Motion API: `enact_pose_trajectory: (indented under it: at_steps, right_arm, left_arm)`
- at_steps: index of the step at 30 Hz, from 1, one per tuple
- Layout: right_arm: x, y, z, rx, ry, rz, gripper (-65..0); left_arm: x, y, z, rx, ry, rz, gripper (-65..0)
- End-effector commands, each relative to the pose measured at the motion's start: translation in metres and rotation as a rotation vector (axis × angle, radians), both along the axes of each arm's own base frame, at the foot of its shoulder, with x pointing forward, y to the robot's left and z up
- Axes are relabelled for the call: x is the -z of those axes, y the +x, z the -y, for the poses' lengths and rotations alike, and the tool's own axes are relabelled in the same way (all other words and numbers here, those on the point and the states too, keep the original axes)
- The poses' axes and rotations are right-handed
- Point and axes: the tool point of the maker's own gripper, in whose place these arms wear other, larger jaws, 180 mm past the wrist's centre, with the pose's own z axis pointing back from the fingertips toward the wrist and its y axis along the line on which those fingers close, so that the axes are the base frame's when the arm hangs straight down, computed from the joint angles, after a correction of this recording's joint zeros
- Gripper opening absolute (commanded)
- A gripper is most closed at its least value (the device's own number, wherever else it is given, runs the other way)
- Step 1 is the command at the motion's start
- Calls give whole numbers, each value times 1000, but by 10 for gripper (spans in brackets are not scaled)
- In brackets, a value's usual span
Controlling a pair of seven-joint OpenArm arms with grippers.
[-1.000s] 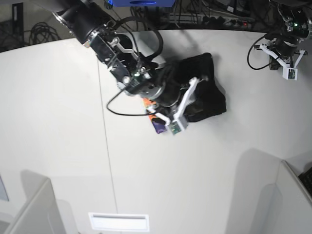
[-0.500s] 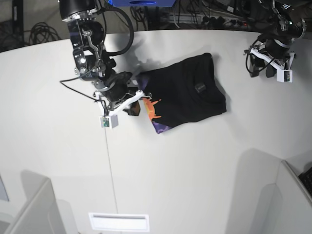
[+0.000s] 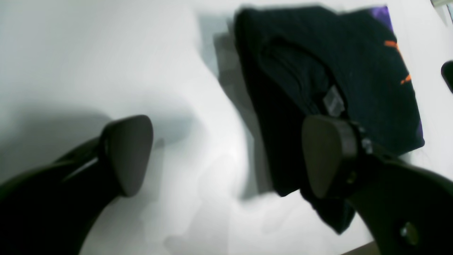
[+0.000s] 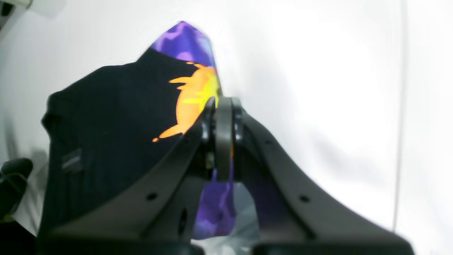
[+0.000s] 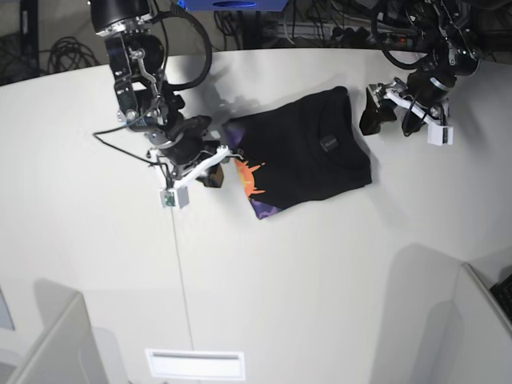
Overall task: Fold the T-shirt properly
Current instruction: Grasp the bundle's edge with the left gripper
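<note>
- Lying folded into a rough rectangle on the white worktop [image 5: 320, 264] is the T-shirt [image 5: 308, 152], black side up — purple and orange print showing along one edge.
- Right pincer [image 5: 214, 178]: pressed together, empty, just beside the printed edge.
- Left pincer [image 5: 388, 112]: spread apart beside the opposite edge, holding nothing.

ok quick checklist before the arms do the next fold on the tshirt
1. T-shirt lying flat on the table: ok, partly folded, print showing at one edge.
2. Left gripper open, ready to grasp: ok, jaws wide apart.
3. Left gripper at the cloth: ok, hovering by the shirt's edge.
4. Right gripper state: shut at the printed edge; whether it pinches cloth, cannot tell.
5. Fold square and tidy: not ok, printed corner sticks out.
</note>
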Motion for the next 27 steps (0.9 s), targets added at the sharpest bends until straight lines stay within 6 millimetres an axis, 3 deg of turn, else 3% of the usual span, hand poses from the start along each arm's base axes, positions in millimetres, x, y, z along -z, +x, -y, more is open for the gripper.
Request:
enact_pose_trajectory:
  at_steps: [1,6,10,15,19,23,27]
  right_arm:
    - [-14,8,-1,2,17,49,-650]
    - [-12,8,2,2,6,48,-650]
    - [-12,8,4,5,3,48,-650]
    - [-10,7,8,13,0,43,-650]
    - [-9,9,21,50,-6,40,-650]
    - [-4,8,46,119,-18,27,-650]
    - [2,4,72,191,-33,7,-650]
  left_arm:
    - [-12,13,6,15,-19,60,0]
    - [-10,27,29,38,-73,75,0]
    - [8,36,29,-41,-140,18,0]
    - [25,40,59,2,-198,-52,0]
    - [35,41,64,-2,-218,-85,-8]
    - [35,45,58,16,-196,-88,-298]
    - [44,47,73,149,-83,-152,-533]
